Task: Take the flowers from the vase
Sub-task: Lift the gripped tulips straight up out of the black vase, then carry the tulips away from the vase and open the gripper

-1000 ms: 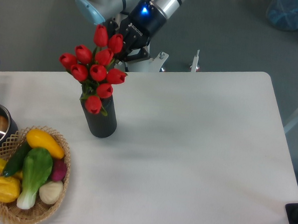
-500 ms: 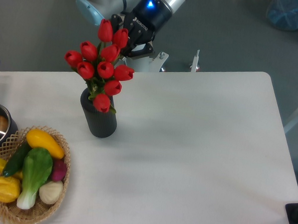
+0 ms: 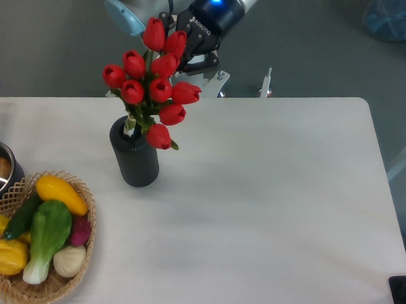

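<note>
Tulips partly out of the vase

Flowers (image 3: 154,91) sit raised above the dark vase (image 3: 136,155), stems dipping into its mouth. Gripper (image 3: 188,52) is right behind the blooms, can't tell if it's clamped. Veggie basket (image 3: 19,289) front-left.

a white table (image 3: 269,196) with rounded corners fills most of the view, evenly lit. behind it lies a grey floor (image 3: 318,42). something blue and crumpled (image 3: 397,22) sits on the floor at the top right corner.
</note>
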Tool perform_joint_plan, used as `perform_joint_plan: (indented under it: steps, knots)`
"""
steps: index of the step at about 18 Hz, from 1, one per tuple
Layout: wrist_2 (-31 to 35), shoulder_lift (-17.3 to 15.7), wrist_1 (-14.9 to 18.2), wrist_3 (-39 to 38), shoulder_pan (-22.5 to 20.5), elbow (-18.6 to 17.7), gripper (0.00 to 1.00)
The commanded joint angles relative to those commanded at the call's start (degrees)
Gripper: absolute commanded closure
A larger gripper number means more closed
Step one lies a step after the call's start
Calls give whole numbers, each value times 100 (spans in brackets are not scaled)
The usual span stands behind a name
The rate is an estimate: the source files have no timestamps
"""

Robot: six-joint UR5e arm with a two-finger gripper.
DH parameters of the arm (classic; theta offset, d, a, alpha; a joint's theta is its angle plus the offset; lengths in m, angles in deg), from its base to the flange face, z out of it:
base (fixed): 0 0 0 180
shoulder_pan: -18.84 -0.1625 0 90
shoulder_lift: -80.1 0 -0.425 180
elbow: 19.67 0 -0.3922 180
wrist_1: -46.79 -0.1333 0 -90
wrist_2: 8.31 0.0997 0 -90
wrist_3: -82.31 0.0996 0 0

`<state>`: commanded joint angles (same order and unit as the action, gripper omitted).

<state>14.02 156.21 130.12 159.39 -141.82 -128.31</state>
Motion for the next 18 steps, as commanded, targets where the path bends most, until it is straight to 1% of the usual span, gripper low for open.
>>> perform_joint_plan:
  steps: [2,7,10,13,14,18]
  knots:
    - [-141,0,-9,-71,-97,0,83]
    - [-98,176,-96,-45,-115,149,83]
    - [-54,185,-132,8,-237,263,83]
    - [-27,272,-412,8,-439,273,83]
    - [34,299,-457,8,-457,281,83]
    - [674,422,-466,8,-615,290,82]
